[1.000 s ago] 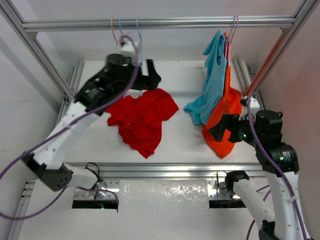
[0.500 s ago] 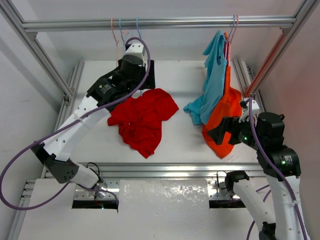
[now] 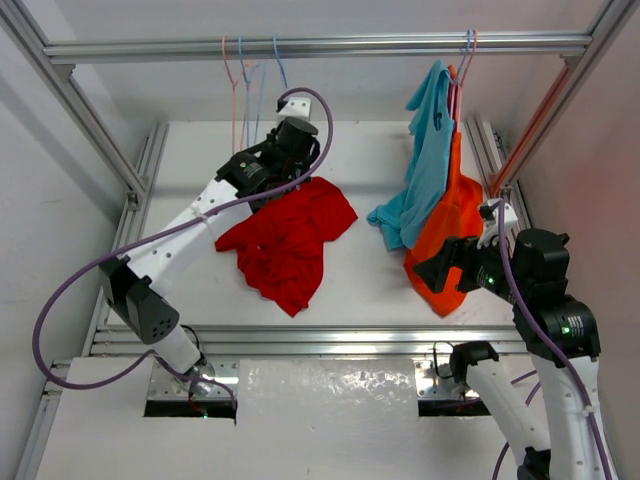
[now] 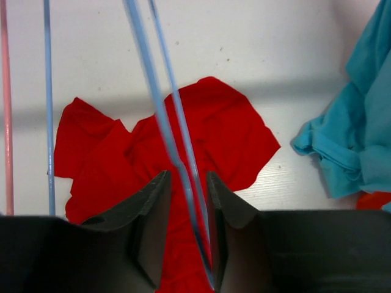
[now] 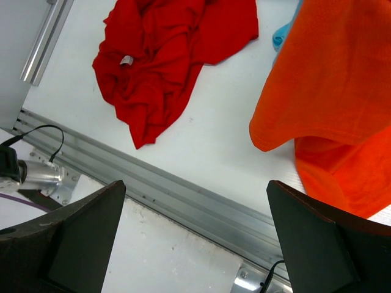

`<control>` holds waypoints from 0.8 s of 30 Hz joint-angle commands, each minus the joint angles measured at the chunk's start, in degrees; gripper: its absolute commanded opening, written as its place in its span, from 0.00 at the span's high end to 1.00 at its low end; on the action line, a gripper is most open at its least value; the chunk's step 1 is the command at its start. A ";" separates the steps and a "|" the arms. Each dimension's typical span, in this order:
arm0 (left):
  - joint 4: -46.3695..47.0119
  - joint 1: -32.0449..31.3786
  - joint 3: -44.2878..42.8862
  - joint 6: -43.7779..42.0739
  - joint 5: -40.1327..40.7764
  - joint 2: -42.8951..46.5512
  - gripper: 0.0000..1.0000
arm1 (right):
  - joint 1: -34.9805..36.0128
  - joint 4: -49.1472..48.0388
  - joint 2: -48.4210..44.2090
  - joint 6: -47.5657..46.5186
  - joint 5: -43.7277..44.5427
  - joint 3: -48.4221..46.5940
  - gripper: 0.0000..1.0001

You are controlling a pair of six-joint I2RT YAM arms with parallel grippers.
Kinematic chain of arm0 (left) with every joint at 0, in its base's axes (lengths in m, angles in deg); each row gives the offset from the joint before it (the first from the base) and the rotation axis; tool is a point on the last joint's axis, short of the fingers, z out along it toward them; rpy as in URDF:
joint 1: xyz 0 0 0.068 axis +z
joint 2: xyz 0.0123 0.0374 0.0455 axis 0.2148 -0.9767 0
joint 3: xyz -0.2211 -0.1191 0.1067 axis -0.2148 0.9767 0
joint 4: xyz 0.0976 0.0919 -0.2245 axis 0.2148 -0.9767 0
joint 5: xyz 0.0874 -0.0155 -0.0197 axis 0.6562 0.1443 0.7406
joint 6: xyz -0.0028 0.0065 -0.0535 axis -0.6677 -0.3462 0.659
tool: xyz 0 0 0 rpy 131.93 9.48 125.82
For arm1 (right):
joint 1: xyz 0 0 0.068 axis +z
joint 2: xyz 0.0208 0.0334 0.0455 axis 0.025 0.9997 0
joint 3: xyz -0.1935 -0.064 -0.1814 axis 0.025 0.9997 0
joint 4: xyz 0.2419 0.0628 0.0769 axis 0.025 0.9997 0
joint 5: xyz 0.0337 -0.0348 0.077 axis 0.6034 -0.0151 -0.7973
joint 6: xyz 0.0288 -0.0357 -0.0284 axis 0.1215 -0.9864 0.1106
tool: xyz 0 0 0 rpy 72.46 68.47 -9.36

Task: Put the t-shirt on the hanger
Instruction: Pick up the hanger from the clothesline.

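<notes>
The red t-shirt (image 3: 285, 235) lies crumpled on the white table, also seen in the left wrist view (image 4: 226, 122) and the right wrist view (image 5: 165, 55). The light-blue wire hanger (image 3: 281, 65) hangs from the top rail above the t-shirt. My left gripper (image 3: 285, 150) is raised beside it, and its jaws (image 4: 186, 177) have narrowed round two of the hanger's wires (image 4: 162, 116), which run down between the fingers and lie against the right one. My right gripper (image 3: 440, 265) hovers wide open near the table's front edge, with nothing between its fingers (image 5: 195, 189).
A pink wire hanger (image 3: 233, 80) and another blue one (image 4: 47, 110) hang left of the held hanger. A light blue shirt (image 3: 425, 150) and an orange shirt (image 3: 450, 230) hang at the right, close to my right gripper. An aluminium rail (image 5: 201, 201) edges the table's front.
My left arm has come down and turned to the light-blue hanger, and its jaws have closed from wide to narrow round the wires. The right arm has barely moved.
</notes>
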State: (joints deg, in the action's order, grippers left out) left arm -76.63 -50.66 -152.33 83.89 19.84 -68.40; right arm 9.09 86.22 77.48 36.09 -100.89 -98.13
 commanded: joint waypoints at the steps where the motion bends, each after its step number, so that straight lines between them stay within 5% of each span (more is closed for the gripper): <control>1: 3.10 0.64 -2.76 -0.30 2.76 0.67 0.75 | 0.43 -2.63 -0.16 -0.72 -1.66 0.45 0.01; 8: 4.60 1.96 -1.88 -1.09 1.45 2.33 0.99 | 0.86 -2.98 0.10 -0.72 -2.01 0.62 0.01; 20: 5.83 1.96 -1.71 -6.28 -4.87 13.75 1.00 | 0.95 -4.12 0.54 0.25 -3.50 0.27 0.01; 24: 6.35 2.05 3.29 -5.13 -10.49 21.64 1.00 | 0.95 -7.28 0.89 1.56 -11.55 0.27 0.01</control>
State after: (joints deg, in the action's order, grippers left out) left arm -76.15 -49.07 -151.00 78.51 13.28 -53.58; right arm 9.57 84.27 77.61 36.64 -105.15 -97.56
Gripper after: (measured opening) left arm 0.012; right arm 0.992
